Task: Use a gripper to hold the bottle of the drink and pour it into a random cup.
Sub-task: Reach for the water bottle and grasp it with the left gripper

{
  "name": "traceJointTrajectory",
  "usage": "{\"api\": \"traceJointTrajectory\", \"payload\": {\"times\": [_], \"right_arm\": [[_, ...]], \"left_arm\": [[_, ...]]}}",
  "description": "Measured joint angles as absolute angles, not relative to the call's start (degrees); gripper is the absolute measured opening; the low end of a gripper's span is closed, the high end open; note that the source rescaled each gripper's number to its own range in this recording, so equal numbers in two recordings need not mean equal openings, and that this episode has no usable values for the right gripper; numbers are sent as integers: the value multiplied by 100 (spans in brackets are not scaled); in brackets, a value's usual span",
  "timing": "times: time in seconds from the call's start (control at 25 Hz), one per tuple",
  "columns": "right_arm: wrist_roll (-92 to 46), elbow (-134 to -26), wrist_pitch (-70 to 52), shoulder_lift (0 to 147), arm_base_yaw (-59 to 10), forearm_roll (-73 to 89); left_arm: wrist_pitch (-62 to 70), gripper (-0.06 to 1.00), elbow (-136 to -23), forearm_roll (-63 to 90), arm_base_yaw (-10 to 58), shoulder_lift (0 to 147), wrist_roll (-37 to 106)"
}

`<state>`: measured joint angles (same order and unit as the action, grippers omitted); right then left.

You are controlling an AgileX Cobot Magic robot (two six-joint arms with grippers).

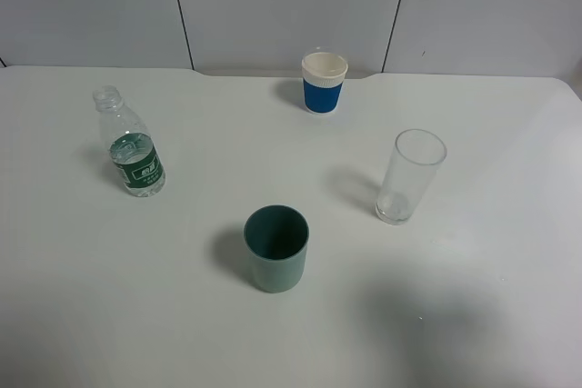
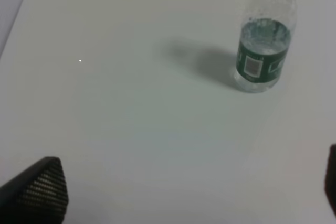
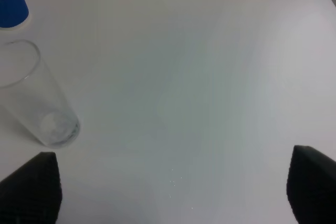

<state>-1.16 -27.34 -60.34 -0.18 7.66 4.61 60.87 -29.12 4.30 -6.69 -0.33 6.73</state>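
Note:
The bottle of the drink [image 1: 129, 144] is clear with a dark green label and no cap. It stands upright at the table's left, and also shows in the left wrist view [image 2: 264, 40]. The teal cup [image 1: 275, 248] stands upright near the table's front middle. Neither arm shows in the exterior high view. My left gripper [image 2: 184, 190] is open and empty, well short of the bottle. My right gripper [image 3: 173, 190] is open and empty, well short of the clear glass.
A blue-and-white paper cup [image 1: 325, 82] stands at the back middle, also in the right wrist view [image 3: 11, 1]. A tall clear glass [image 1: 411, 175] stands at the right, also in the right wrist view [image 3: 37, 100]. The white table [image 1: 473, 315] ends at a grey wall behind.

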Motion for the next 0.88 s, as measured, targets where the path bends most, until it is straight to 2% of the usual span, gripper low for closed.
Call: {"api": "traceJointTrajectory", "payload": {"times": [0.88], "right_arm": [[-116, -2734, -6034, -18, 766, 461]], "left_arm": [[6087, 100, -2912, 430, -669, -33, 673]]}}
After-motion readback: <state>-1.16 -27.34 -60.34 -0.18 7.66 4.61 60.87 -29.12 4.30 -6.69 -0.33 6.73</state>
